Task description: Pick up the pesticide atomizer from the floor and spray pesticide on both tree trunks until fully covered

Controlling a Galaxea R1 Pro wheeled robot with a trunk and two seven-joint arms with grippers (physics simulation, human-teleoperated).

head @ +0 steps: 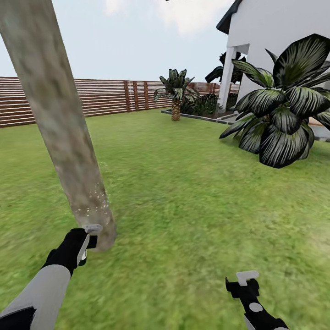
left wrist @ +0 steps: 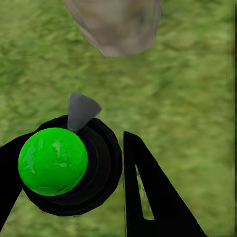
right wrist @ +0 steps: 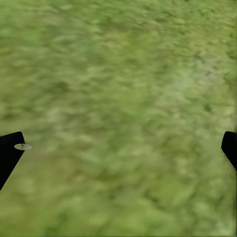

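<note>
One tree trunk (head: 64, 133), pale grey-tan and mottled, slants down to its base in the lawn (head: 192, 197), with fine white specks (head: 94, 201) low on it. My left gripper (head: 82, 245) is shut on the pesticide atomizer (head: 92, 228), whose grey nozzle is held above the grass, a clear gap from the trunk. In the left wrist view the atomizer (left wrist: 53, 160) is a bright green ball in a black collar with a grey nozzle (left wrist: 81, 111) aimed toward the trunk's base (left wrist: 116, 24). My right gripper (head: 245, 283) hangs open over bare grass, its fingertips (right wrist: 10, 153) far apart.
A brown slatted fence (head: 105, 96) runs along the back of the garden. A short palm (head: 176, 98) stands far ahead, and a big dark-leaved plant (head: 284, 110) grows beside the white house (head: 275, 32) at the right. Open grass lies between.
</note>
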